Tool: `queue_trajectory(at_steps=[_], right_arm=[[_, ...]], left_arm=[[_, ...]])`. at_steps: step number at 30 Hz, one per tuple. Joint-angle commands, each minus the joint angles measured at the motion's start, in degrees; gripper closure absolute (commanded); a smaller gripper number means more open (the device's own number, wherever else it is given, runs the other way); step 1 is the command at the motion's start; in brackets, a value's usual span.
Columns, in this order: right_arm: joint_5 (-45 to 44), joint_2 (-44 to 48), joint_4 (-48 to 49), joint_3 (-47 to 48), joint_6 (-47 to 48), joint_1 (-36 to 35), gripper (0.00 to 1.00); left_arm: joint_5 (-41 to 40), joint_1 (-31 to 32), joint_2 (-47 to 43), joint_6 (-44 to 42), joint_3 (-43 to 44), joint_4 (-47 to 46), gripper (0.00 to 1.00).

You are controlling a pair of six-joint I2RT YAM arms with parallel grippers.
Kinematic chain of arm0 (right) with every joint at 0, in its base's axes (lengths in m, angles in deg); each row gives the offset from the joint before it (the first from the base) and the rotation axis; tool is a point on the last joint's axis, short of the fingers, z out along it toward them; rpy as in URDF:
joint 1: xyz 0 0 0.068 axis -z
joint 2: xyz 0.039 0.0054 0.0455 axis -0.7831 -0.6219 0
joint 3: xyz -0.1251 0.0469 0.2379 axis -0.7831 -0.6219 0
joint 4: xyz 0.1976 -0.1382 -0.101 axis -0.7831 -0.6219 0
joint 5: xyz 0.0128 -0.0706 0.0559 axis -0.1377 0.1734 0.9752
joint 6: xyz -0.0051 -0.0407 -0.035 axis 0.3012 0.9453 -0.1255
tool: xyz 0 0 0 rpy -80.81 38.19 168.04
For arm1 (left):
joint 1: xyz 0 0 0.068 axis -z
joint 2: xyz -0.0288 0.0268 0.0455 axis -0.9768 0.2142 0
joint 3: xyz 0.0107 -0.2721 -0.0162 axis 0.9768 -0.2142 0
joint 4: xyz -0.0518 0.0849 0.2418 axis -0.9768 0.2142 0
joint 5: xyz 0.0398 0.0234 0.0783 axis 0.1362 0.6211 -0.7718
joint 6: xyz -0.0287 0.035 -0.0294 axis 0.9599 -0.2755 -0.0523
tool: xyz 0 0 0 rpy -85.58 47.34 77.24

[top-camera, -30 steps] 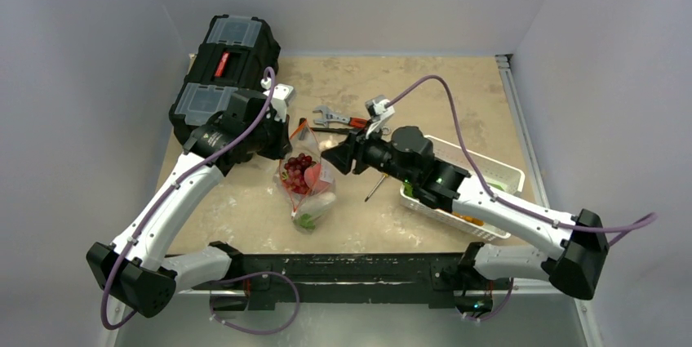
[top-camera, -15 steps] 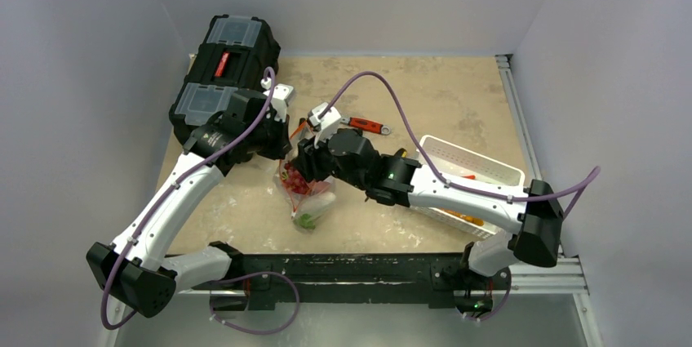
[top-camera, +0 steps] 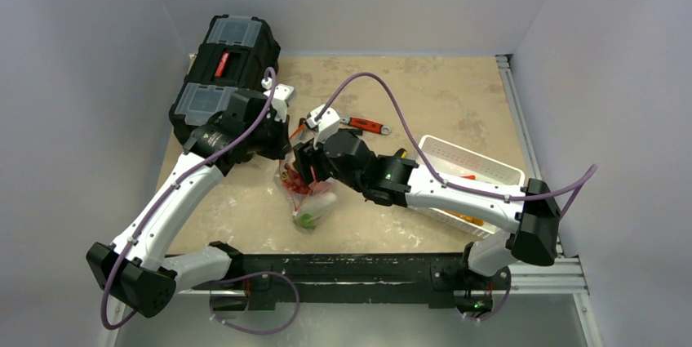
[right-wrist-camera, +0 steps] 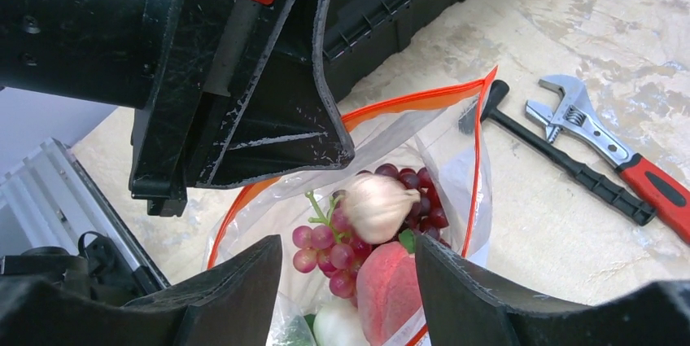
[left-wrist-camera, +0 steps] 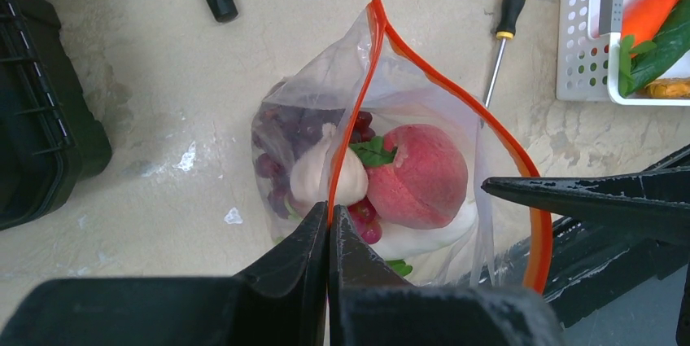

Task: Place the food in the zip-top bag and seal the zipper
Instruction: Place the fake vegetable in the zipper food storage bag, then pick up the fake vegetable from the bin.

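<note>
Beside the toolbox (top-camera: 228,61), my left gripper (left-wrist-camera: 329,217) clamps the zipper (left-wrist-camera: 370,77), propping the zip-top bag (top-camera: 306,192) open — so my right gripper (right-wrist-camera: 348,250), jaws apart and empty above it, can add to the food (left-wrist-camera: 415,175) inside.

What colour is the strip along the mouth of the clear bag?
The strip is orange-red; the left wrist view shows it best.

Tan table (top-camera: 457,86) carries toolbox (top-camera: 232,53), wrench (top-camera: 369,126), screwdriver (left-wrist-camera: 513,4), basket (top-camera: 490,166), zip-top bag (top-camera: 308,200).

Left fingers (left-wrist-camera: 297,285) pinched together, right fingers (right-wrist-camera: 232,301) spread.
</note>
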Motion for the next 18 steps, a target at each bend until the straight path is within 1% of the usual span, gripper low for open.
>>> queue_trajectory(at_steps=[1,10,18], right_arm=[[-2.08,-0.1,-0.25,2.82,0.94,-0.65,0.39],[-1.79,3.16,-0.34,1.62,0.77,-0.72,0.4],[-1.25,11.14,2.76,-2.37,0.58,-0.7,0.4]], left_arm=[[0.08,-0.31,-0.01,-0.83,0.52,-0.53,1.0],[0.13,-0.31,-0.05,-0.83,0.57,-0.48,1.0],[0.07,-0.31,0.02,-0.83,0.49,-0.59,1.0]])
